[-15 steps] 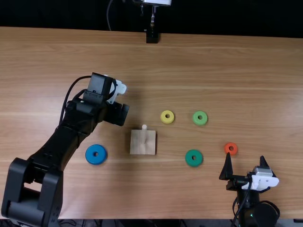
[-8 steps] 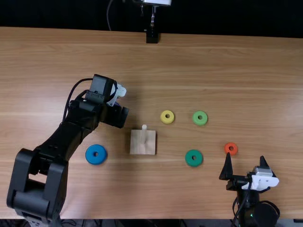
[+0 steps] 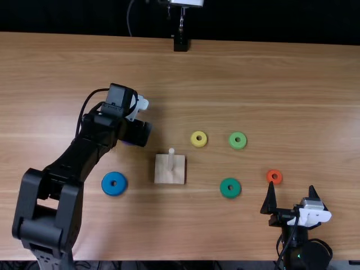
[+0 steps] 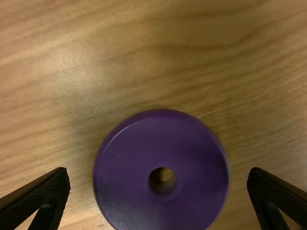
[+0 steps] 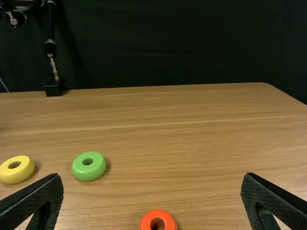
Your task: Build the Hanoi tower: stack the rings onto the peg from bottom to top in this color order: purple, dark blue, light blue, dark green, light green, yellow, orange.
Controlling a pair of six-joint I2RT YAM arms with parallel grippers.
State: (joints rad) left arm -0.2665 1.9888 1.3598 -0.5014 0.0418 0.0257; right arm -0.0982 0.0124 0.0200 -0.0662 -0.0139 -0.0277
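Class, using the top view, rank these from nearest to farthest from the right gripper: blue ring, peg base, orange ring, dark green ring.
1. Orange ring: close by the right gripper.
2. Dark green ring: further left, right of the base.
3. Peg base: near the middle.
4. Blue ring: left of the base.

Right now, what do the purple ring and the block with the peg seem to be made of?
Purple ring: probably plastic, perhaps painted wood; smooth, evenly coloured, with a soft sheen along its rim.
Block and peg: likely bare wood, matt; pale tan, with faint grain on the block.
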